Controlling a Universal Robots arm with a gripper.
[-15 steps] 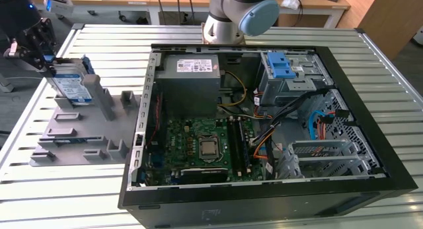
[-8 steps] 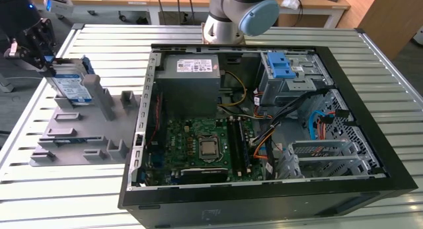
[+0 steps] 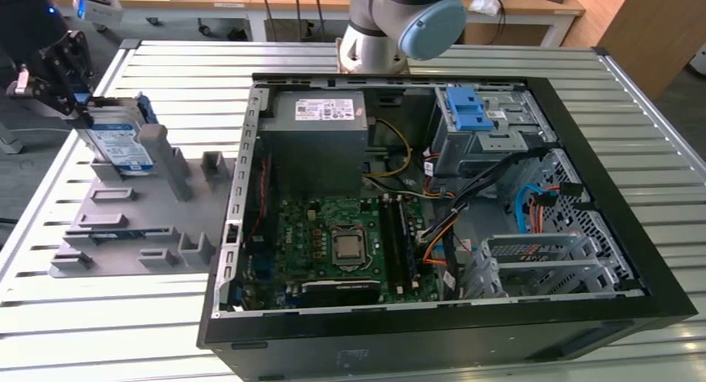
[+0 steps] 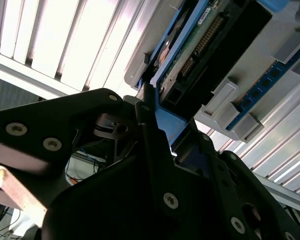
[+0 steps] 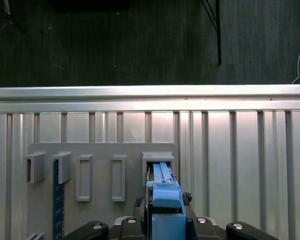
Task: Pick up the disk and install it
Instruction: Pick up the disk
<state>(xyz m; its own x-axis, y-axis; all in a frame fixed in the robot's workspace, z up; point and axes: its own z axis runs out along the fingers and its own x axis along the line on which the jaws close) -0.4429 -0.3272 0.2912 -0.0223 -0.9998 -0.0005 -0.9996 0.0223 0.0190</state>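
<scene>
The disk [image 3: 119, 146], silver with a white-and-blue label and a blue bracket, stands upright over the far end of the grey slotted holder [image 3: 132, 225] at the exterior view's left. My black gripper [image 3: 84, 111] is shut on the disk's upper edge. In the second wrist view a finger [image 4: 149, 117] presses against the blue bracket below the disk's connector side [image 4: 205, 45]. In the first wrist view the bracket edge [image 5: 165, 192] runs from between my fingers to a holder slot [image 5: 158, 159]. I cannot tell whether the lower end is still in the slot.
An open computer case [image 3: 617, 192] lies on the slatted metal table [image 3: 99, 324], right of the holder. Inside are the power supply [image 3: 317, 134], the motherboard [image 3: 336, 245], loose cables and a drive cage with blue latches [image 3: 469, 109]. The arm's base [image 3: 381, 35] stands behind the case.
</scene>
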